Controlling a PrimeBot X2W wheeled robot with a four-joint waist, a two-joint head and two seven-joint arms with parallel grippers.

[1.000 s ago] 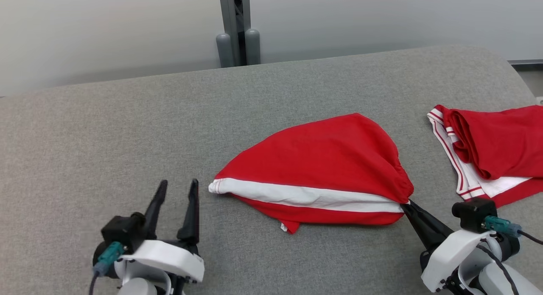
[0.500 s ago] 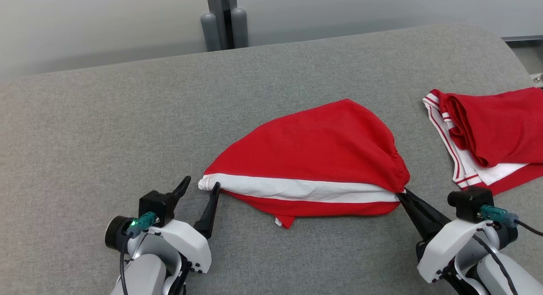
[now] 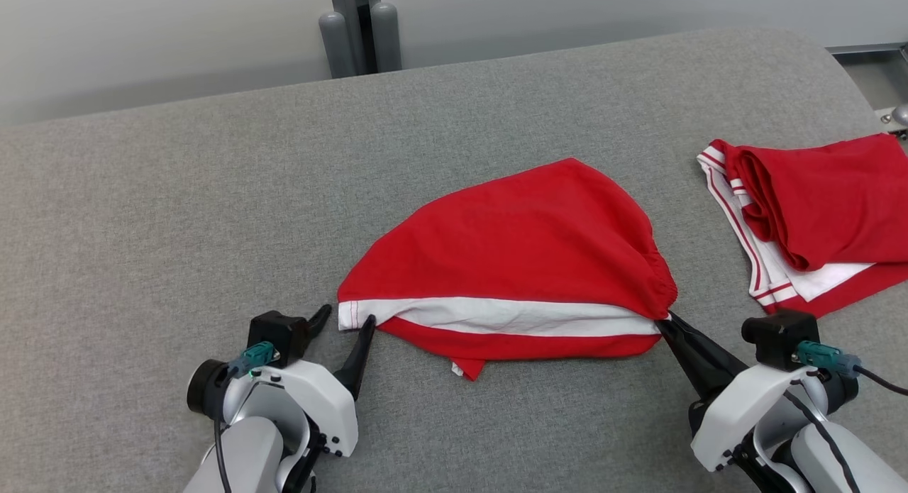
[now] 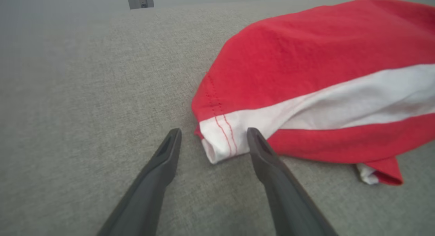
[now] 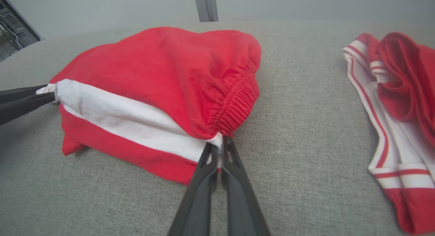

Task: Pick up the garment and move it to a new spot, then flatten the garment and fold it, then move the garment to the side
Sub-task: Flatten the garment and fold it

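At the near-left corner of the garment (image 3: 525, 245), I now have the left gripper (image 3: 347, 316) in position. Its fingers are spread wide, one on each side of the white hem corner. Nothing is pinched yet. In the left wrist view the stitched corner lies between the two tips, closer to the right-hand one.

The right gripper (image 3: 665, 324) is closed tight on the opposite corner, just below the gathered elastic edge. The garment lies mid-way across the grey padded surface (image 3: 177, 195) as a rounded wedge, red cloth over a white band. A second red-and-white garment (image 3: 816, 202) lies well apart to the right.

I judge that the approach is complete. Closing the left jaws on the hem would give me both near corners, ready for a lift or a tensioned pull.

Compared with one second ago:
- The left gripper stood well short of the corner, with bare surface between them. It has since advanced and turned towards the hem.
- The right grip is unchanged.
- The garment's outline is much the same, but its pointed left end is now blunt and squared.
- The head view has shifted, so the post at the back appears further left. That is camera motion.
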